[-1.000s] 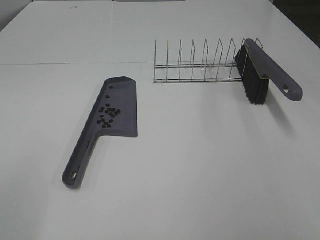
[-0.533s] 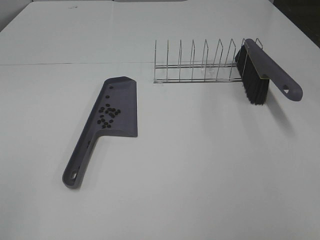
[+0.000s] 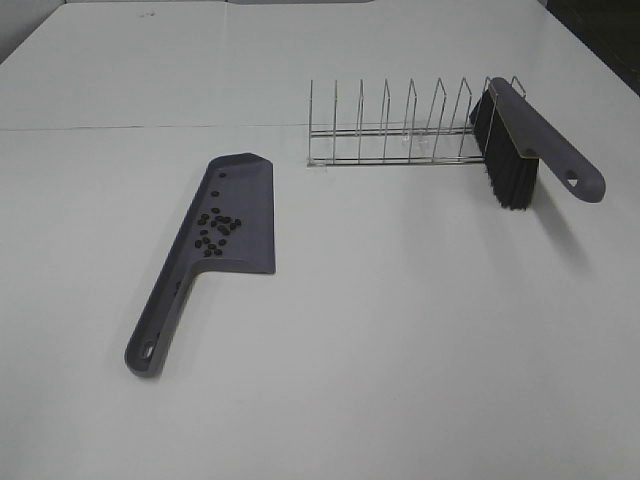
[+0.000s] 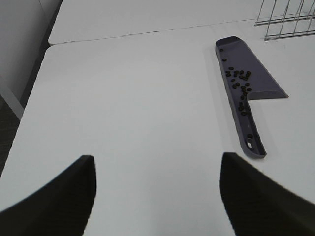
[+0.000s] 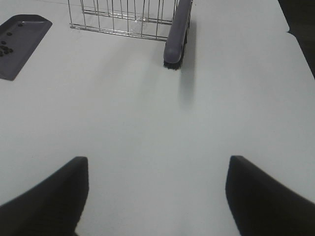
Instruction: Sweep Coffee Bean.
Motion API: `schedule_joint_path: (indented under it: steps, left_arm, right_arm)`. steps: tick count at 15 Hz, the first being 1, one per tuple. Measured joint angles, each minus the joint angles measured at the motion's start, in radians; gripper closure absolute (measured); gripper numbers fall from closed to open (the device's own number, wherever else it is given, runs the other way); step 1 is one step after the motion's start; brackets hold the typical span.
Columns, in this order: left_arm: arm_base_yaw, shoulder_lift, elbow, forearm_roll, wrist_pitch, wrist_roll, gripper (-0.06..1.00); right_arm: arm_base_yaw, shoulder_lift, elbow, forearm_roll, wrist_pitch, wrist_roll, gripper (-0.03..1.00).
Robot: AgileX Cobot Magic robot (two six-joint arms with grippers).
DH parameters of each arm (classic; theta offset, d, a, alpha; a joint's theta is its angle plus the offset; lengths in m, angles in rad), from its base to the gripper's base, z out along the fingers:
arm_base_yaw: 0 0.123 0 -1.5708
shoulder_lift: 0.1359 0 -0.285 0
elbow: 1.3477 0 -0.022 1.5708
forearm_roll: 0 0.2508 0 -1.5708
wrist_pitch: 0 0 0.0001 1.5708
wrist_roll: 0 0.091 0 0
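Note:
The coffee beans (image 3: 213, 231) lie in a small dark cluster on the blade of the purple-grey dustpan (image 3: 245, 195), which rests flat on the white table with its handle toward the front left. The left wrist view shows the same beans (image 4: 239, 80) on the dustpan (image 4: 263, 86), well ahead of my left gripper (image 4: 156, 189), which is open and empty. A purple-grey brush (image 3: 535, 140) with black bristles leans in the right end of the wire rack (image 3: 400, 125). My right gripper (image 5: 156, 191) is open and empty, some way short of the brush (image 5: 177, 32). Neither arm appears in the exterior view.
The white table's left edge (image 4: 34, 93) drops off beside the left gripper, and its right edge (image 5: 295, 44) shows in the right wrist view. A seam (image 3: 150, 127) crosses the tabletop behind the dustpan.

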State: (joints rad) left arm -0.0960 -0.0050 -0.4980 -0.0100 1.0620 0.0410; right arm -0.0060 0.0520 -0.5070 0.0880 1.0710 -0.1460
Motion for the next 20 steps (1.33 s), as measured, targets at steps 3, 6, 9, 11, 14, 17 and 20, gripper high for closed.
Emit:
schedule_joint_path:
  steps: [3,6,9,11,14,17,20]
  left_arm:
    - [0.034,-0.002,0.000,0.010,0.000,0.000,0.30]
    - [0.034,-0.002,0.000,0.010,0.000,0.000,0.30]
    - [0.034,-0.002,0.000,0.010,0.000,0.000,0.30]
    - [0.034,-0.002,0.000,0.010,0.000,0.000,0.30]
    - [0.034,-0.002,0.000,0.010,0.000,0.000,0.30]
    - [0.034,-0.002,0.000,0.010,0.000,0.000,0.30]
    - [0.034,-0.002,0.000,0.010,0.000,0.000,0.30]
  right_arm:
    - [-0.001,-0.051,0.000,0.001,-0.003,0.000,0.25]
    - [-0.001,-0.057,0.000,0.001,-0.003,0.000,0.25]
    - [-0.001,-0.057,0.000,0.001,-0.003,0.000,0.25]
    - [-0.001,-0.057,0.000,0.001,-0.003,0.000,0.25]
    - [-0.001,-0.057,0.000,0.001,-0.003,0.000,0.25]
    - [-0.001,-0.057,0.000,0.001,-0.003,0.000,0.25]
    - [-0.001,-0.057,0.000,0.001,-0.003,0.000,0.25]
